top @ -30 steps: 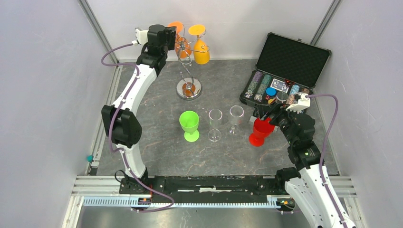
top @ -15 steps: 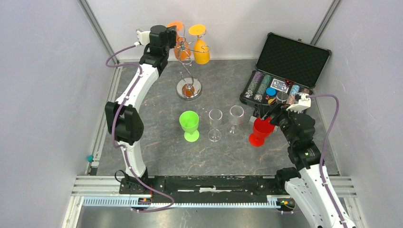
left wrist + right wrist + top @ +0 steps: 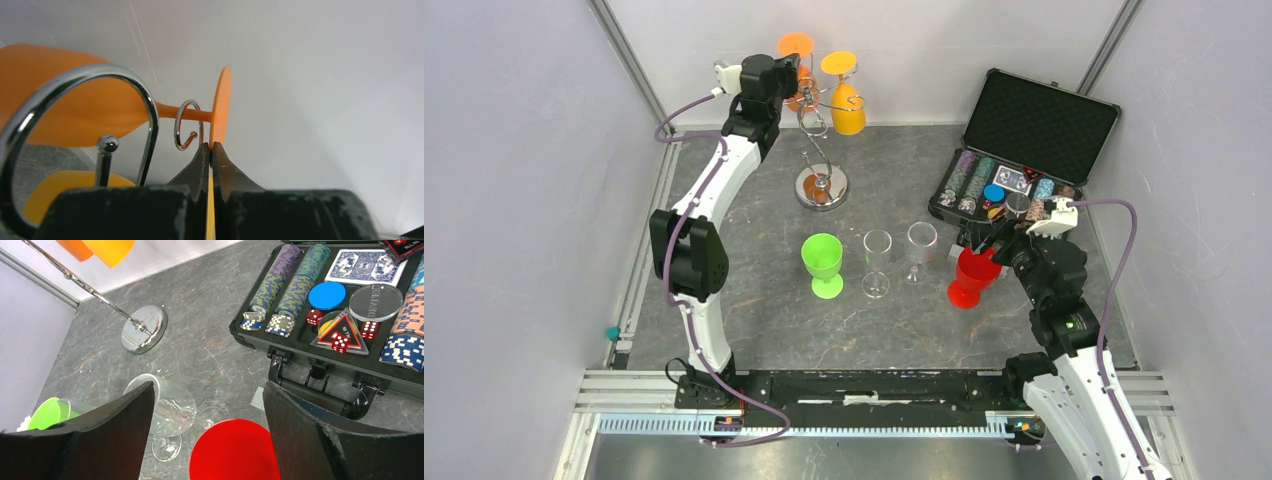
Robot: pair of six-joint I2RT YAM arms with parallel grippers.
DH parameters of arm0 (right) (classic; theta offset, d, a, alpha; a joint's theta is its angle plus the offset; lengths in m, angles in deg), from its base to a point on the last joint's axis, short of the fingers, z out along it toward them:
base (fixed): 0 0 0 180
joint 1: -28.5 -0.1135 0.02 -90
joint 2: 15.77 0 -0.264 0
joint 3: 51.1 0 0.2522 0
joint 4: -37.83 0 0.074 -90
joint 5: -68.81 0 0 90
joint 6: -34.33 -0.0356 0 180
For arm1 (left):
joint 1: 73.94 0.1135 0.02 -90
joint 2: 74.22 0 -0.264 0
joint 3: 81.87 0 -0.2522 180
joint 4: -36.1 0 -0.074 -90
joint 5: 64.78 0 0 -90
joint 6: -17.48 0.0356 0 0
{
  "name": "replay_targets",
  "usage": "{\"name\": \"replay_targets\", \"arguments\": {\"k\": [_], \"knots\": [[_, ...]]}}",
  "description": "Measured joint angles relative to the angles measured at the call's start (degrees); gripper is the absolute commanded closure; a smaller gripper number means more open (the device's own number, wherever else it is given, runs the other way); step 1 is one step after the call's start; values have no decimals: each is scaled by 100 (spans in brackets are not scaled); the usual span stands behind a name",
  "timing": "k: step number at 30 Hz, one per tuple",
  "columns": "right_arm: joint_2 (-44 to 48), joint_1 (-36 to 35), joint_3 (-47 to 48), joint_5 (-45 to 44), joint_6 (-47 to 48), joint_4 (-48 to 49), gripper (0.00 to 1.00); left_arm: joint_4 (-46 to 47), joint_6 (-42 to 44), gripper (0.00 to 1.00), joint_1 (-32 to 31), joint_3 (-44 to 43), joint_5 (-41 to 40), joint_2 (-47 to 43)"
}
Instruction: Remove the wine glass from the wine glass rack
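Closing over the last second, the left gripper is now pinching the thin rim of the orange wine glass at its foot, jaws nearly meeting on it. The left elbow is sitting slightly further right than before. That glass is hanging upside down from a scroll arm of the wine glass rack at the upper middle of the top view, foot disc uppermost and bowl pointing down. From the left wrist its long axis is running across the frame: bowl at left, cut off by the edge, stem passing through a small wire loop, foot edge-on at centre. A yellow glass is hanging just beside it.

At upper right an open black case is holding stacked poker chips, red dice and a card deck; its right end is running out of the right wrist frame. The right gripper is hovering with fingers wide apart above the red glass, whose lower part is cropped. In the top view the left gripper is hiding part of the orange bowl.
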Motion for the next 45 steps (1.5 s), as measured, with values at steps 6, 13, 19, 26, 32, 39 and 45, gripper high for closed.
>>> {"name": "replay_targets", "arguments": {"k": [6,13,19,26,32,39,45], "knots": [[11,0,0,0,0,0,16,398,-2,98,31,186,216,-11],[46,0,0,2,-2,0,16,726,-127,98,175,199,758,-11],[46,0,0,0,-4,0,16,964,-321,98,330,201,1410,-11],[46,0,0,2,-24,0,16,979,-350,98,422,225,1980,-11],[46,0,0,2,-44,0,16,800,-282,98,424,227,2267,-24],[46,0,0,4,-50,0,16,763,-157,98,485,437,2439,-181],[46,0,0,4,-61,0,16,640,-22,98,542,647,2450,-459]]}}
